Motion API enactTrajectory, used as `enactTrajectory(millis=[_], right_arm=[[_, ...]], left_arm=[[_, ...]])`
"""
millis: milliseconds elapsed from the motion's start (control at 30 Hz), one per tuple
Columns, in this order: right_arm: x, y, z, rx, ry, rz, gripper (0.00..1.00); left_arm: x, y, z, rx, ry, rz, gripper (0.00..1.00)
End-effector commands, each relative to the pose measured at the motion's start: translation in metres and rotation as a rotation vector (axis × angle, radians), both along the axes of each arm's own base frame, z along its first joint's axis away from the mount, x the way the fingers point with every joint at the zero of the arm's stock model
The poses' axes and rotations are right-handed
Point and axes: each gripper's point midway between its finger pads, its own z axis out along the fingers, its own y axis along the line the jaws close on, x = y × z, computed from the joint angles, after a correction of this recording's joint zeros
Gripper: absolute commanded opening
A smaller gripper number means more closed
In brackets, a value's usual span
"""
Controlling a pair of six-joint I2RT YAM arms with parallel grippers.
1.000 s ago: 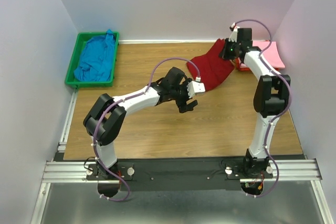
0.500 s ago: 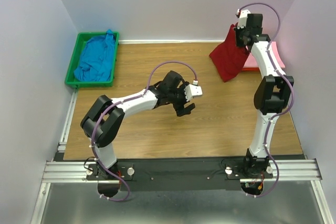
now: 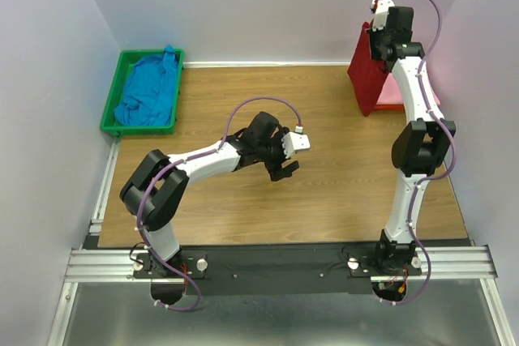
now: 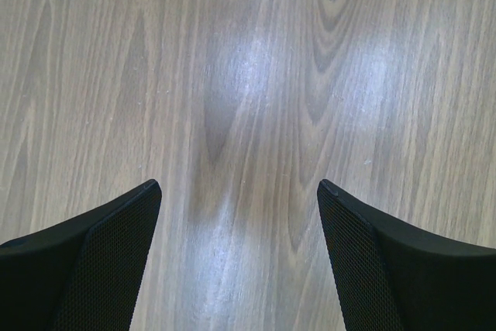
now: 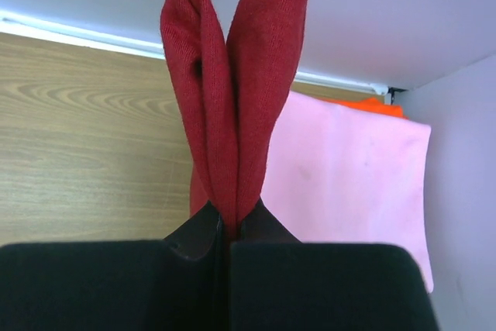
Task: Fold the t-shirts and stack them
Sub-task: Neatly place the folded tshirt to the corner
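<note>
Near far-right edge, R jaws clench red tee [image 3: 366, 79]; L jaws wide over table [image 4: 248, 75].

Bright, even overhead light, faint soft shadows on the table [image 3: 340, 192], pale glare patches on the wood in left wrist view, dark red t-shirt [image 5: 256, 75] weave crisp, all views sharp, walls [image 3: 268, 6] tinted lavender.

The dark red t-shirt [image 5: 232, 98] is matt knit cloth, the table [image 4: 248, 75] faintly glossy wood.
</note>
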Motion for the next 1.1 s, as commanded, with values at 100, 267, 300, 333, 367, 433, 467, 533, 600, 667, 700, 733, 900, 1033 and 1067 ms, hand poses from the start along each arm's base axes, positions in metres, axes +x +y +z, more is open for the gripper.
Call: enactTrajectory(millis=[100, 267, 300, 333, 367, 433, 467, 533, 600, 667, 700, 733, 900, 1033, 1067], right_arm=[[0.001, -0.004, 0.041, -0.016, -0.070, -0.017, 0.00], [-0.004, -0.004, 0.050, -0.016, -0.076, -0.014, 0.01], [-0.004, -0.005, 0.049, -0.022, -0.074, -0.014, 0.00], [-0.004, -0.005, 0.050, -0.026, -0.075, -0.015, 0.00], [-0.004, -0.006, 0.049, -0.030, -0.074, -0.019, 0.01], [-0.002, -0.008, 0.046, -0.047, -0.068, -0.019, 0.00], [-0.001, -0.009, 0.047, -0.051, -0.071, -0.020, 0.00], [0.002, -0.011, 0.047, -0.063, -0.075, -0.017, 0.00], [0.005, -0.011, 0.045, -0.077, -0.076, -0.014, 0.01], [0.007, -0.012, 0.048, -0.084, -0.085, -0.014, 0.00], [0.009, -0.012, 0.043, -0.087, -0.077, -0.013, 0.00], [0.009, -0.030, 0.044, -0.093, -0.078, -0.041, 0.01], [0.014, -0.045, 0.034, -0.086, -0.069, -0.067, 0.00], [0.016, -0.061, 0.015, -0.087, -0.038, -0.088, 0.01], [0.018, -0.065, 0.014, -0.089, -0.044, -0.094, 0.00]], left_arm=[[0.008, 0.001, 0.016, -0.025, -0.057, 0.026, 0.89], [0.008, 0.001, 0.015, -0.021, -0.058, 0.027, 0.89], [0.008, 0.002, 0.014, -0.020, -0.057, 0.028, 0.89], [0.008, 0.001, 0.014, -0.021, -0.055, 0.028, 0.89], [0.008, 0.001, 0.014, -0.021, -0.055, 0.028, 0.89], [0.007, 0.001, 0.014, -0.023, -0.052, 0.026, 0.89], [0.007, 0.001, 0.014, -0.023, -0.052, 0.026, 0.89], [0.007, 0.002, 0.015, -0.022, -0.052, 0.029, 0.89], [0.007, 0.003, 0.015, -0.021, -0.052, 0.030, 0.89], [0.006, 0.003, 0.013, -0.018, -0.049, 0.030, 0.89], [0.006, 0.003, 0.013, -0.019, -0.049, 0.028, 0.89], [0.006, 0.003, 0.013, -0.018, -0.048, 0.028, 0.89], [0.006, 0.003, 0.012, -0.014, -0.046, 0.027, 0.89], [0.006, 0.003, 0.011, -0.003, -0.038, 0.022, 0.89], [0.005, 0.002, 0.011, -0.005, -0.038, 0.017, 0.89]])
